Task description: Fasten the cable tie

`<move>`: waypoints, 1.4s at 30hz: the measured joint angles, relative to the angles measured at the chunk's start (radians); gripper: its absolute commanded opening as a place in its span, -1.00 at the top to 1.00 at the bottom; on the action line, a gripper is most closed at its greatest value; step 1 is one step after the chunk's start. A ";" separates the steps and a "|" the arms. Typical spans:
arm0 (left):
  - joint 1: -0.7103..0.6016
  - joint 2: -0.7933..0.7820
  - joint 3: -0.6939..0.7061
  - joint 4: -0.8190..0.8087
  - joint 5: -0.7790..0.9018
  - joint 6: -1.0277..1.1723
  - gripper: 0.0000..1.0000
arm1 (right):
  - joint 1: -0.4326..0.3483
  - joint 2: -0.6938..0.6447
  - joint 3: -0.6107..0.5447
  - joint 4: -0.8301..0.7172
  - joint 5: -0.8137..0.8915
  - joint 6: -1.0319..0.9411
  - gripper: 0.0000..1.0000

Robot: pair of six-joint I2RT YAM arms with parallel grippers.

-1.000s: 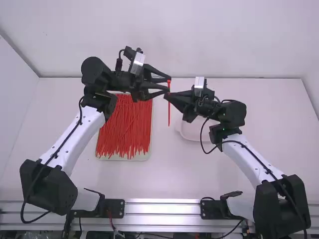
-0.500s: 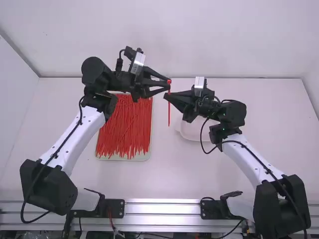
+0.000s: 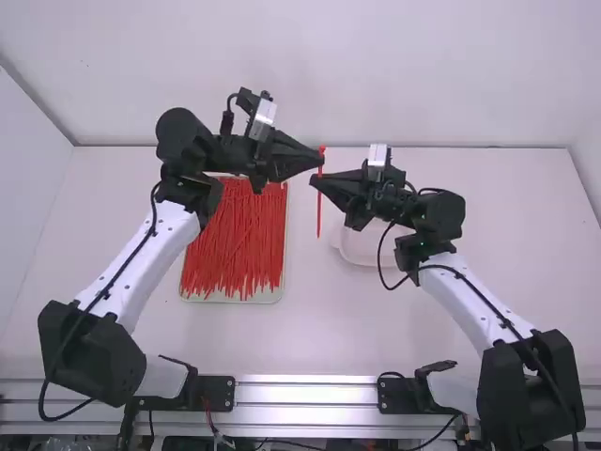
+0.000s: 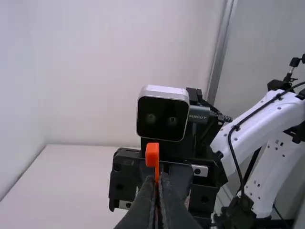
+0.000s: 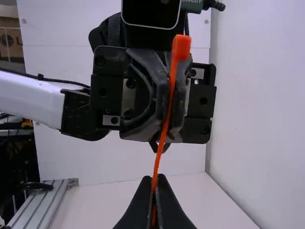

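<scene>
Left tool [image 3: 316, 167] pinched shut on the cable tie [image 3: 318, 211] just under its head, so it stands upright | right tool [image 3: 321, 185] clamped on it lower down, likely handing it over to the left tool.

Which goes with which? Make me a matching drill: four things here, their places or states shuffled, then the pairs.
1 tie
2 left gripper
3 right gripper
4 tray

A holds a pile of red ties
B shut on the tie just under its head
C hangs upright in the air
D shut on the tie lower down

Pairs: 1-C, 2-B, 3-D, 4-A
</scene>
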 measured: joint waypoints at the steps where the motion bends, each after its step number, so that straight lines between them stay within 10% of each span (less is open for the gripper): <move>1: -0.001 0.000 0.000 0.002 -0.003 0.000 0.96 | 0.000 0.000 0.000 0.001 0.000 0.000 1.00; 11: -0.003 0.000 0.000 0.003 -0.006 -0.015 0.96 | 0.000 0.000 0.000 0.003 0.003 -0.002 0.84; 12: -0.003 0.000 0.000 -0.008 -0.017 -0.026 0.96 | 0.000 0.000 0.000 0.002 0.003 0.006 -0.99; 35: 0.179 0.000 0.000 -0.105 -0.173 -0.336 0.96 | -0.047 0.000 0.000 -0.019 -0.207 -0.146 -0.99; 42: 0.179 0.084 0.169 -0.372 -0.195 -0.304 0.96 | -0.111 0.000 0.000 0.020 -0.230 -0.168 -0.99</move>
